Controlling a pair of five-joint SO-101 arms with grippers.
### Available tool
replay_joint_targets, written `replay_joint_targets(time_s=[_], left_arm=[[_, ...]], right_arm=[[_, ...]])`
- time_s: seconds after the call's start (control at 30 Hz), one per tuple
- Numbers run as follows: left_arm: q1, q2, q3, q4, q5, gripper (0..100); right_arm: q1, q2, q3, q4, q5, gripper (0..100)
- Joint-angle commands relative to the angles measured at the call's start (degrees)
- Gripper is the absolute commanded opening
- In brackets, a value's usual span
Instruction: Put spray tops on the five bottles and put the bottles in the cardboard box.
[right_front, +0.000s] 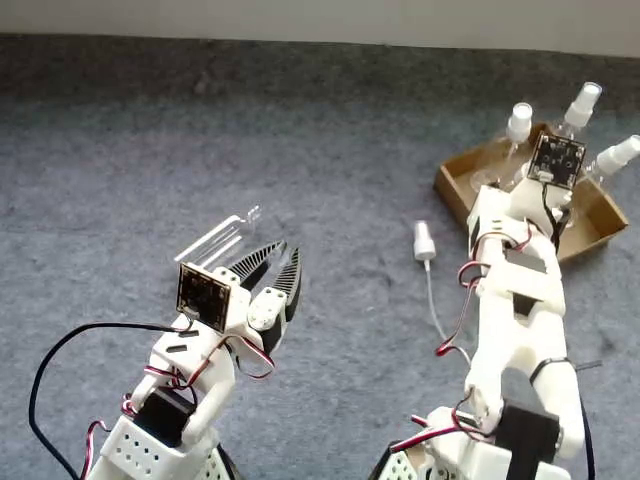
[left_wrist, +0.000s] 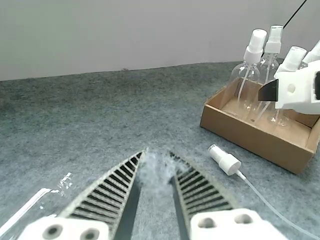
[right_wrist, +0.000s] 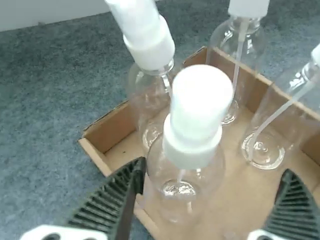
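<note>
A clear bottle without a top (right_front: 215, 240) lies on its side on the grey carpet, just left of my left gripper (right_front: 289, 248). That gripper is shut and holds nothing. A loose white spray top (right_front: 424, 241) with its long tube lies between the two arms, also seen as the spray top (left_wrist: 225, 161). Several capped bottles stand upright in the cardboard box (right_front: 470, 185). My right gripper (right_wrist: 214, 169) hangs over the box, open wide, its fingers on either side of one capped bottle (right_wrist: 187, 165).
The spray top's thin tube (right_front: 438, 318) trails back toward the right arm's base. The box's near wall (left_wrist: 250, 137) faces the left arm. Open carpet stretches across the far left and middle.
</note>
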Motion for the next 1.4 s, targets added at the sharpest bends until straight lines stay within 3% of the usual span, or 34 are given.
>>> replay_joint_targets(time_s=[0.0, 0.4, 0.63, 0.77, 0.93, 1.1, 1.23, 1.37], left_arm=[[-0.84, -0.31, 1.27, 0.26, -0.79, 3], [-1.27, -0.48, 1.19, 1.67, -0.88, 3], [-12.0, -0.48, -1.36, 1.58, -0.88, 3], [-18.15, -0.48, -1.8, 1.41, -0.88, 3], [-22.55, -0.57, -2.07, 1.32, -0.53, 4], [-28.44, -0.57, -2.15, 0.88, -0.44, 4], [-30.99, -0.57, -2.07, -1.58, -0.44, 4], [-35.03, -0.57, -3.03, -1.23, -0.79, 3]], right_arm=[[-0.31, -6.2, -3.3, 3.91, 0.53, 35.5], [-0.31, -20.88, -3.47, 17.36, 0.62, 35.5], [-0.75, -30.11, -7.52, 29.05, 0.26, 35.5], [-4.62, -31.87, -14.81, 41.8, 0.26, 35.5], [-14.73, -31.78, -21.05, 53.49, 0.26, 35.5], [-25.01, -31.69, -22.64, 55.87, 0.0, 35.4], [-30.37, -31.69, -22.73, 55.87, -5.8, 35.4], [-35.74, -31.52, -22.73, 55.87, -6.68, 35.4]])
